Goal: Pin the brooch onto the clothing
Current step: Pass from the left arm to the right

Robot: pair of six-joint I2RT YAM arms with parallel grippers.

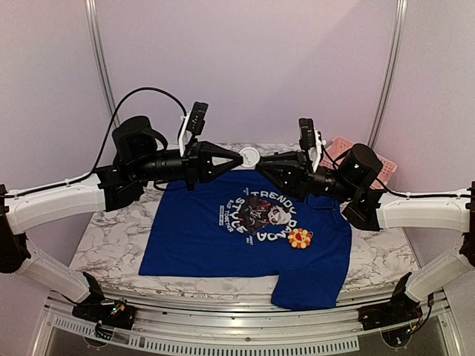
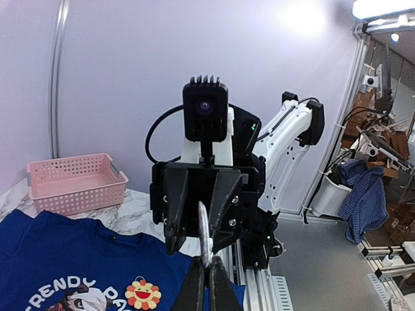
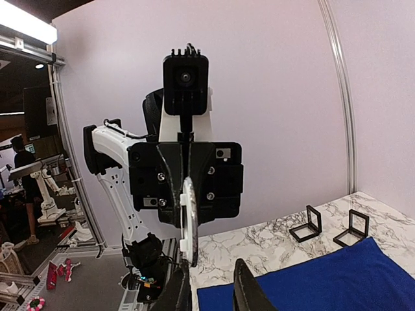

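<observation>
The blue panda T-shirt lies flat on the marble table. The flower brooch rests on the shirt beside the print, also seen in the left wrist view as the brooch. Both grippers meet tip to tip in the air above the shirt. My left gripper is shut on a round white disc, seen edge-on as the disc. My right gripper faces it with its fingers apart. The disc hangs just beyond its left fingertip.
A pink basket stands at the back right of the table, behind the shirt's shoulder. Two small black square frames sit on the marble at the back left. One sleeve hangs over the near table edge.
</observation>
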